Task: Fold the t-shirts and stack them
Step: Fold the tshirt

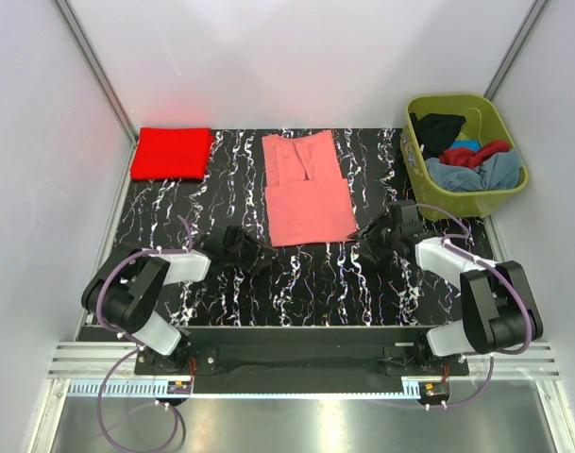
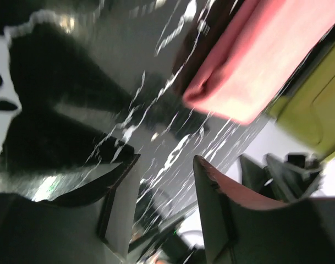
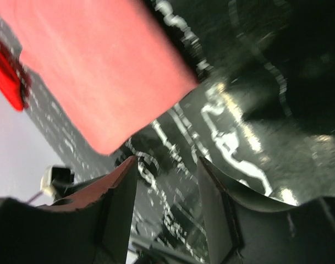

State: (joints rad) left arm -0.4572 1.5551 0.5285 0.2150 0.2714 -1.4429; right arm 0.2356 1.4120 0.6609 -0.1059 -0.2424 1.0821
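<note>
A salmon pink t-shirt (image 1: 306, 191) lies partly folded in the middle of the black marbled mat (image 1: 315, 283); its near corners show in the wrist views (image 2: 255, 60) (image 3: 101, 66). A folded bright red t-shirt (image 1: 171, 153) rests at the back left, and its edge shows as a red sliver (image 3: 6, 82). More t-shirts, black, dark red and grey-blue, are heaped in the tub (image 1: 429, 165). My left gripper (image 1: 259, 255) hangs just off the pink shirt's near left corner, open and empty (image 2: 164, 162). My right gripper (image 1: 367, 236) is off the near right corner, also open and empty (image 3: 167, 162).
The olive-green plastic tub stands at the back right, beside the mat. White walls and metal posts close in the back and sides. A black rail and metal frame run along the near edge, where both arm bases are bolted.
</note>
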